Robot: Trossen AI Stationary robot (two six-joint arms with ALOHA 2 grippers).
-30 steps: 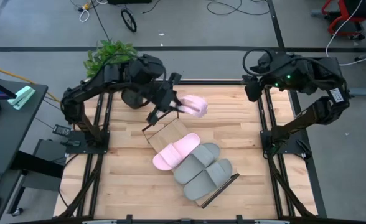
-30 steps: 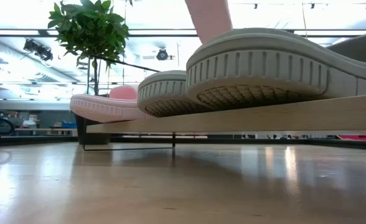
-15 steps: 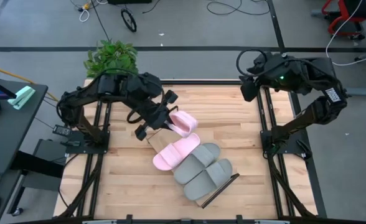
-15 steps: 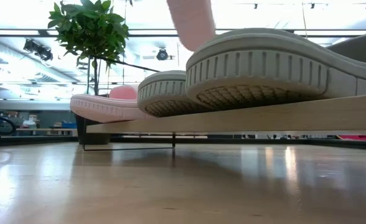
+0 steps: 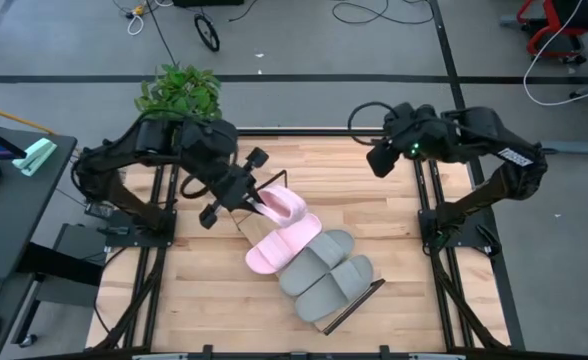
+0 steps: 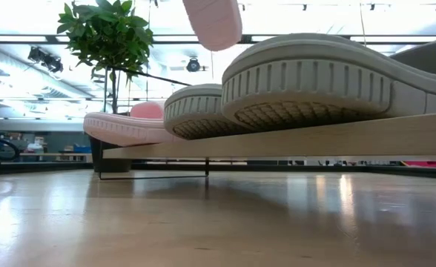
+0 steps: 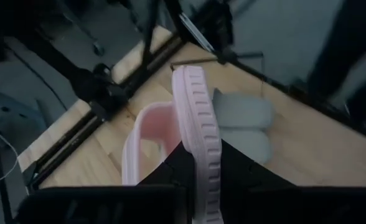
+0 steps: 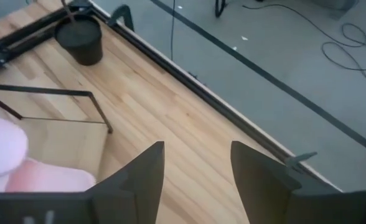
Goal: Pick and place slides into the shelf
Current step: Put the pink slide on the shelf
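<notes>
Fingers, left gripper [image 7: 198, 180]: clamped on the edge of the sole of a pink slide [image 5: 280, 205], which stands on edge between them in the left wrist view.
Fingers, right gripper [image 8: 195, 171]: apart, holding nothing; the right arm waits above the far right part of the table [image 5: 394, 310].
Carried slide, position: aloft over the far bare end of the shelf [image 5: 256, 213], just beyond the pink slide already laid [image 5: 282, 243]. In the low view it hangs well above the row.
Shelf contents: one pink slide, then two grey slides [image 5: 324, 270], side by side along the board; only the far slot looks free.
Step in hand (judgement): setting down the fourth and last slide; the task appears nearly complete.
How to do it well (judgement): turn the slide sole-down before lowering, line it up parallel with its pink partner, and come down inside the black wire frame end [image 8: 58, 102].
Release: part the fingers only once the sole bears on the board.
Risk (judgement): a tilted release may tip the slide off the board's end or nudge the neighbour out of line.
Nearby: potted plant [image 5: 179, 90] on the table's far left corner, clear of the work.
</notes>
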